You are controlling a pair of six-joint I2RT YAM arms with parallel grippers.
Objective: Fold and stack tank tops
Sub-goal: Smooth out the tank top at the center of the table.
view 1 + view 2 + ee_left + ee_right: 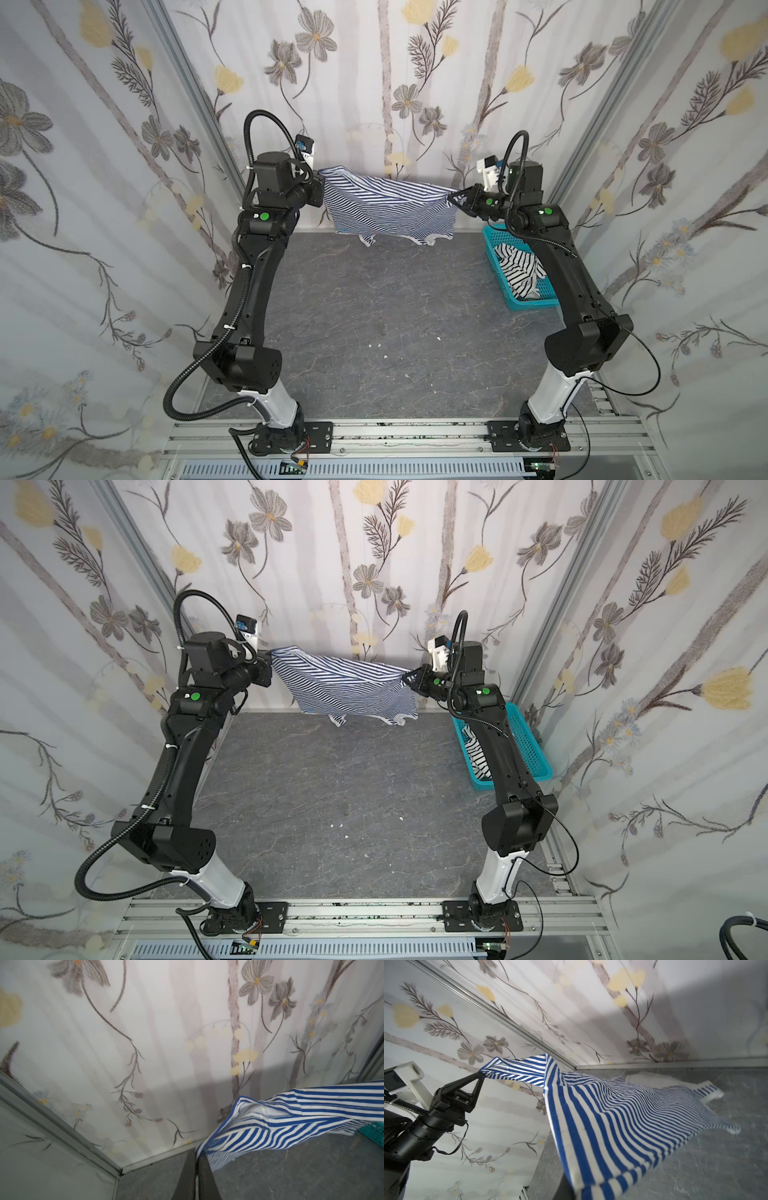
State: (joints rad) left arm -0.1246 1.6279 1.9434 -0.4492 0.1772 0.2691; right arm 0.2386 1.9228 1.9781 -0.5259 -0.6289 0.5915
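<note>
A navy-and-white striped tank top (pixel 386 208) (pixel 353 688) hangs stretched in the air between my two grippers at the back of the table, and its lower straps trail onto the table top. My left gripper (pixel 322 171) (pixel 271 651) (pixel 196 1153) is shut on one corner of it. My right gripper (pixel 455 195) (pixel 409 675) (pixel 571 1185) is shut on the opposite corner, its tips mostly covered by the cloth (pixel 612 1115). In the right wrist view the left gripper (pixel 480 1076) pinches the far corner. A second tank top (pixel 519 266) (pixel 478 756), white with wider black stripes, lies crumpled in the basket.
A turquoise perforated basket (pixel 534 304) (pixel 528 737) (pixel 374 1132) stands at the right edge of the table, partly under my right arm. Flowered curtain walls close in the back and both sides. The grey marbled table top (pixel 395 324) spreads between the arms.
</note>
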